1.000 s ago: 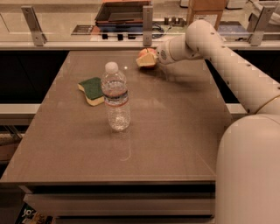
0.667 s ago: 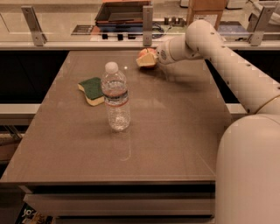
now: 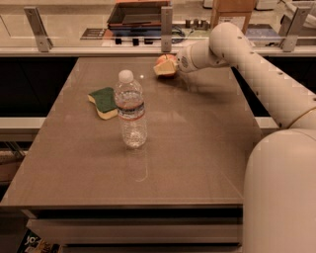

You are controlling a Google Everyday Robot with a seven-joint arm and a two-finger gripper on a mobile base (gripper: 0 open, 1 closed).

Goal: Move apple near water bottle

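Note:
The clear ribbed water bottle (image 3: 131,112) with a white cap stands upright near the middle of the brown table (image 3: 197,148). The red-orange apple (image 3: 162,60) is at the table's far edge, right of the bottle's line, and sits between the fingers of my gripper (image 3: 165,66). The gripper reaches in from the right at the end of the white arm (image 3: 237,49) and is shut on the apple, which is mostly hidden by the pale fingers. I cannot tell whether the apple rests on the table or is lifted just off it.
A green-and-yellow sponge (image 3: 103,102) lies left of the bottle. A counter with metal posts (image 3: 167,22) and a dark tray (image 3: 140,12) runs behind the table. My white base (image 3: 281,192) fills the right foreground.

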